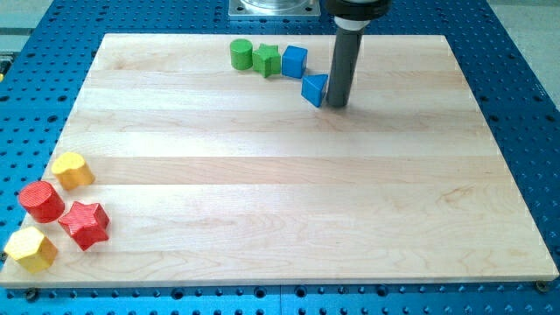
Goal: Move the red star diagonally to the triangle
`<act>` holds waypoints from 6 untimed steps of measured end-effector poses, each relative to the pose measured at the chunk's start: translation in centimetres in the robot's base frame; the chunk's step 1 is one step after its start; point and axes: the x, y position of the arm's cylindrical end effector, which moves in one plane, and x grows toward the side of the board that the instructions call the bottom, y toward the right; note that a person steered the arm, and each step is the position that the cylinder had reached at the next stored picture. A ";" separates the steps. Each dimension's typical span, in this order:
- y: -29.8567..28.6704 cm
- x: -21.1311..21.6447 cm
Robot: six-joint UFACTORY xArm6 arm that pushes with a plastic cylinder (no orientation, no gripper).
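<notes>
The red star [85,224] lies near the board's bottom left corner. The blue triangle [314,89] lies near the view's top, right of centre. My tip [338,105] rests on the board just right of the blue triangle, touching or nearly touching it. The red star is far from my tip, down and to the left.
A red cylinder [41,201], a yellow heart [73,170] and a yellow hexagon [31,249] cluster around the red star. A green cylinder [241,53], a green star [268,60] and a blue cube [294,60] sit in a row at the top. The wooden board [280,201] lies on a blue perforated table.
</notes>
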 end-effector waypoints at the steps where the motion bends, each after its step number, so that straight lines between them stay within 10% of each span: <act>1: -3.7 0.0; 2: -2.6 1.4; 4: -3.8 24.1; 6: -10.3 26.5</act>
